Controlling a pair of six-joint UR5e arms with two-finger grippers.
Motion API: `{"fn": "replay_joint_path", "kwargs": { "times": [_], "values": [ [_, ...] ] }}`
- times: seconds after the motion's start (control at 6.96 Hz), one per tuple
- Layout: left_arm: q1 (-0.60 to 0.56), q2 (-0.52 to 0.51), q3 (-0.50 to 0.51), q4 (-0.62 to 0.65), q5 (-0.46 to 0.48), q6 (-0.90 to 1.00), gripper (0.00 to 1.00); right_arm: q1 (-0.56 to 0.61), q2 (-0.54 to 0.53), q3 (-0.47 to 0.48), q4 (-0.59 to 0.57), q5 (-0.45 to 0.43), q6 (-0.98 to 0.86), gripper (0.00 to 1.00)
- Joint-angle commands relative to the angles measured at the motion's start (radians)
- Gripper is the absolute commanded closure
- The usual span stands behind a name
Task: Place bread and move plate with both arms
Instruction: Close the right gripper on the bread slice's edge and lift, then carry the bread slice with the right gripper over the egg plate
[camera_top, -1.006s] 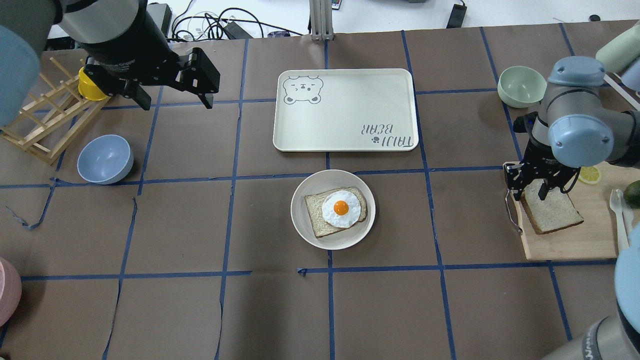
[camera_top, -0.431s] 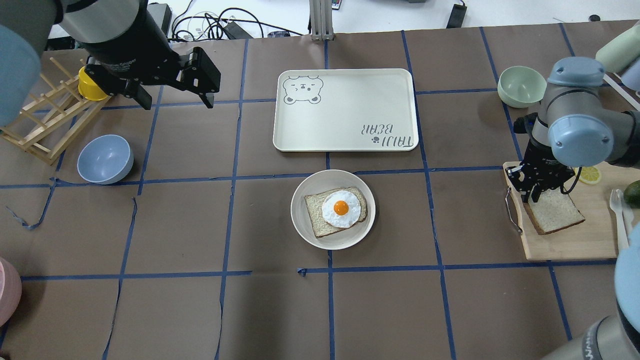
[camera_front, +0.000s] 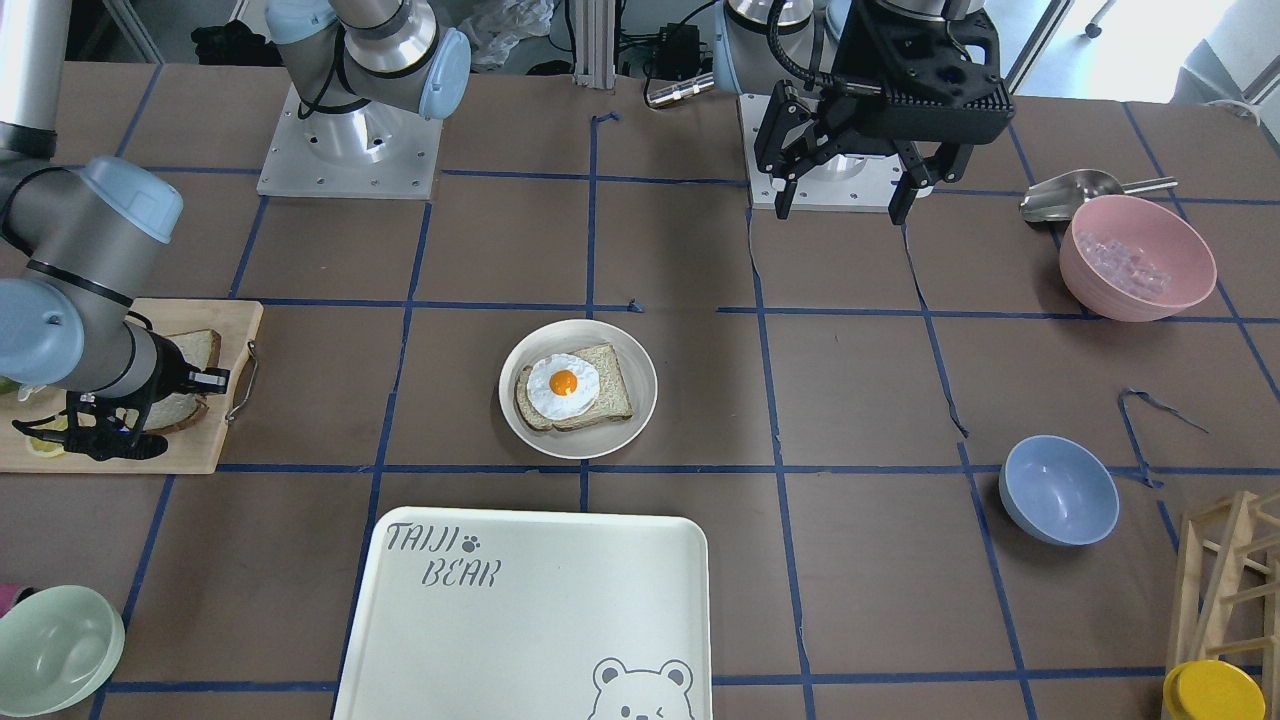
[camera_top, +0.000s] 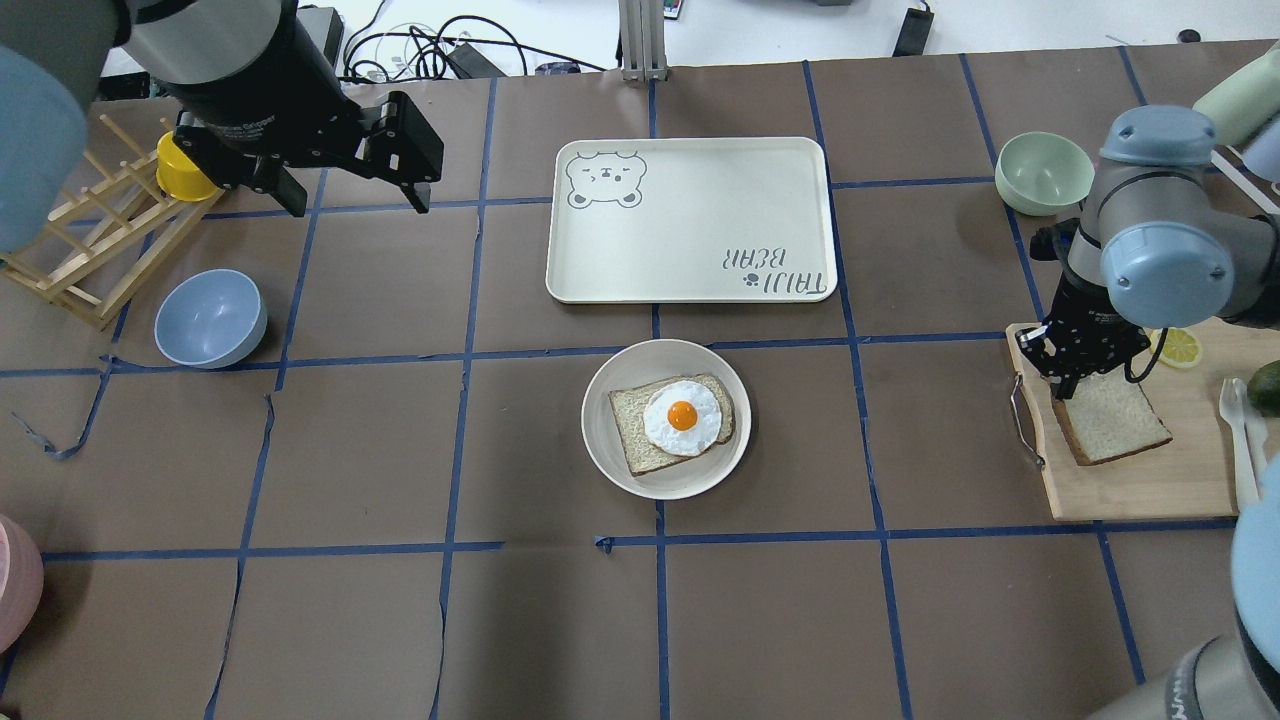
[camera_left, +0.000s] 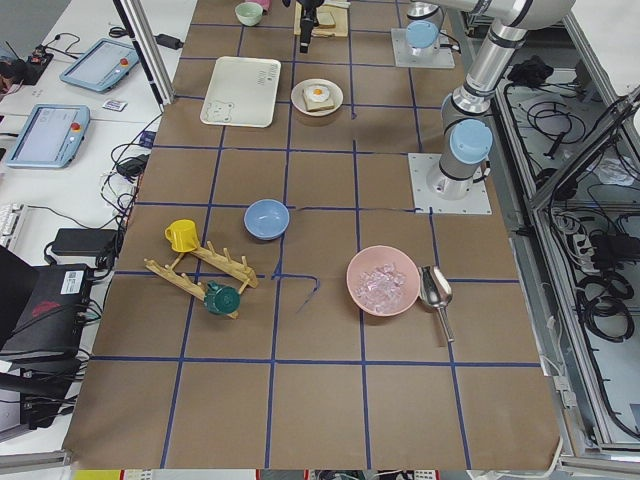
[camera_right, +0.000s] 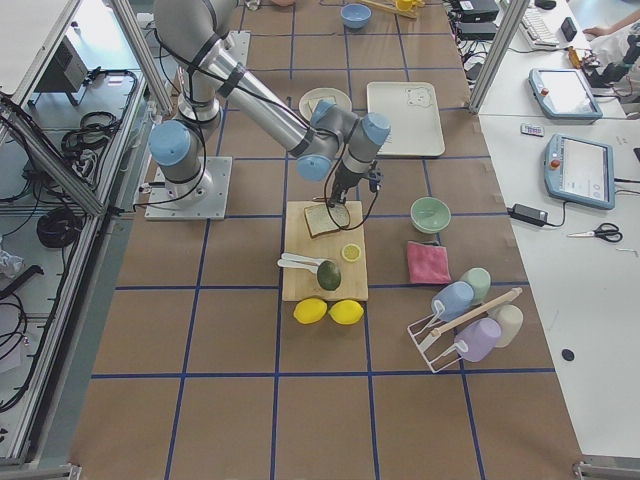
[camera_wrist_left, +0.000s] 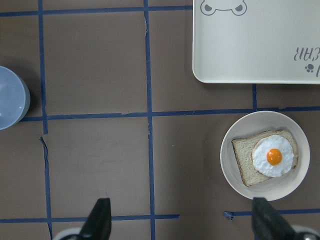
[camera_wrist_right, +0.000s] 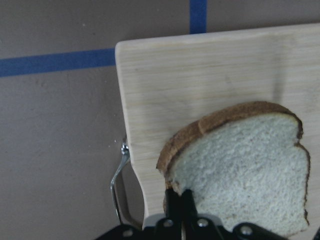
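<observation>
The bread (camera_top: 1115, 425) lies on a wooden cutting board (camera_top: 1140, 490) at the right; it also shows in the right wrist view (camera_wrist_right: 250, 165). My right gripper (camera_top: 1065, 390) is down at its far-left corner. In the right wrist view the gripper (camera_wrist_right: 180, 197) has its fingers pinched together on the slice's edge. The off-white plate (camera_top: 610, 455) sits mid-table and holds a slice topped with a fried egg (camera_top: 680, 415). My left gripper (camera_top: 358, 205) hangs open and empty high over the far left, well away from the plate (camera_wrist_left: 235, 175).
The cream TAIJI BEAR tray (camera_top: 690, 220) lies just behind the plate. A green bowl (camera_top: 1043, 172) stands behind the board; a lemon slice (camera_top: 1180, 348) lies on the board. A blue bowl (camera_top: 210, 318), a wooden rack (camera_top: 90, 250) and a yellow cup (camera_top: 180, 170) are at the left.
My right gripper has stayed down at the bread's far-left corner and its fingers have closed on the edge. The left arm has barely moved.
</observation>
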Motion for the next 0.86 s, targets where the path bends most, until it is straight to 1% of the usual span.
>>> {"fn": "replay_joint_path", "kwargs": {
  "times": [0.0, 0.29, 0.43, 0.57, 0.72],
  "values": [
    [0.000, 0.000, 0.000, 0.001, 0.000, 0.000, 0.00, 0.002, -0.016, -0.094, 0.143, 0.000, 0.002, 1.00],
    [0.000, 0.000, 0.000, 0.001, 0.000, 0.000, 0.00, 0.044, -0.060, -0.223, 0.289, 0.012, 0.040, 1.00],
    [0.000, 0.000, 0.000, 0.001, 0.000, 0.000, 0.00, 0.123, -0.074, -0.280, 0.356, 0.014, 0.144, 1.00],
    [0.000, 0.000, 0.000, 0.001, 0.000, 0.000, 0.00, 0.223, -0.074, -0.325, 0.402, 0.071, 0.303, 1.00],
    [0.000, 0.002, 0.000, 0.001, 0.000, 0.001, 0.00, 0.329, -0.073, -0.337, 0.406, 0.140, 0.477, 1.00]
  ]
}}
